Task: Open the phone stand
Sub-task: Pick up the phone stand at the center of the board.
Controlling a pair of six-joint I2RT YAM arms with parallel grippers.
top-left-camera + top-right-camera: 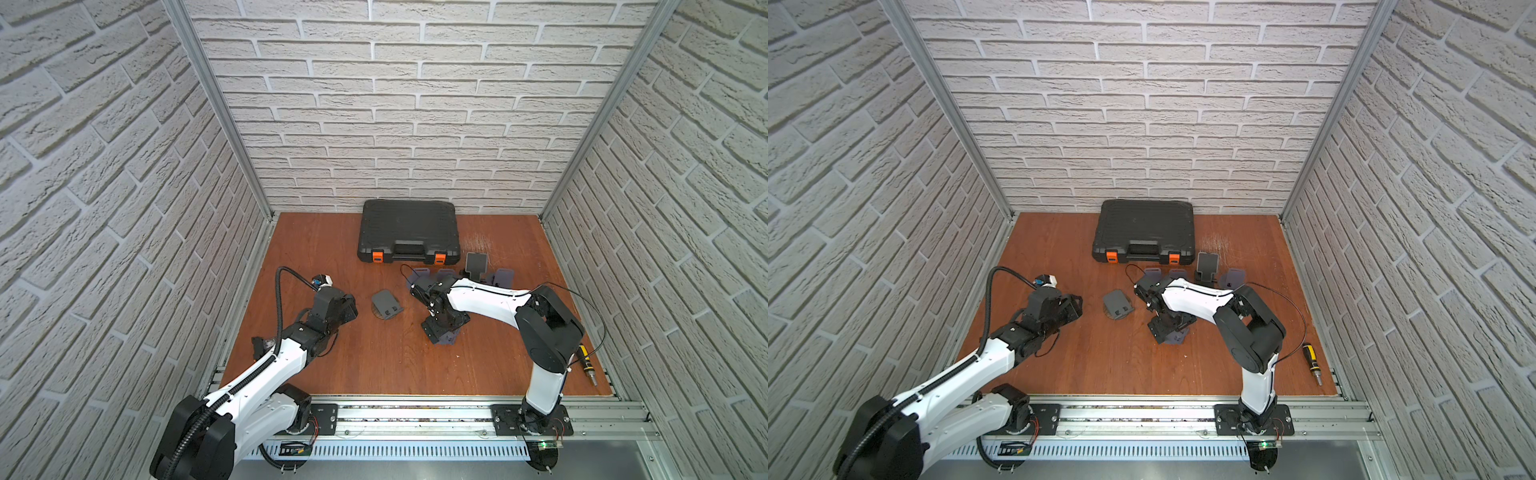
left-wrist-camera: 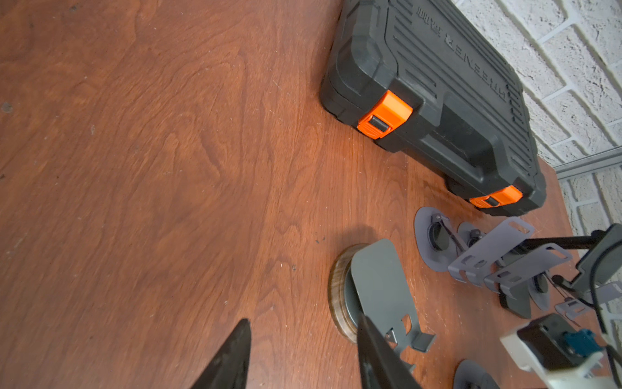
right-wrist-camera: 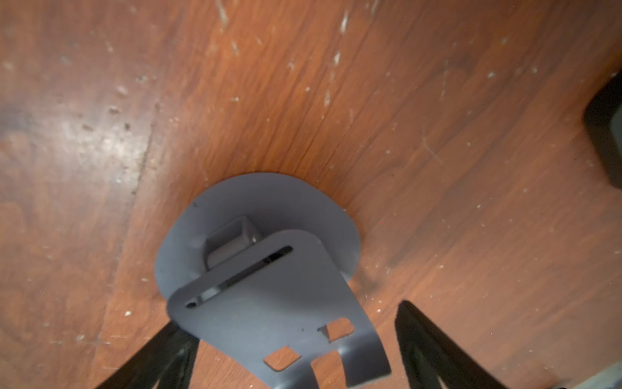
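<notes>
A grey-violet phone stand [image 3: 269, 303] rests on the wooden table, its slotted plate tilted up off its rounded base [image 3: 269, 202]. My right gripper [image 3: 289, 316] hangs over it, open, with the plate between its fingers. One finger [image 3: 427, 340] stands clear of the plate's edge; the other is partly hidden behind the plate. In both top views this gripper [image 1: 441, 330] [image 1: 1169, 328] covers most of that stand [image 1: 449, 340]. My left gripper [image 2: 304, 320] [image 1: 350, 308] is open and holds nothing, just left of a darker grey stand [image 2: 380, 286] [image 1: 386, 305] on a wooden disc.
A shut black tool case [image 1: 409, 230] with orange latches lies at the back. Several more stands [image 1: 503, 276] sit in a row in front of it, one of them dark and upright [image 1: 476, 266]. A yellow-and-black screwdriver [image 1: 587, 363] lies at the right edge.
</notes>
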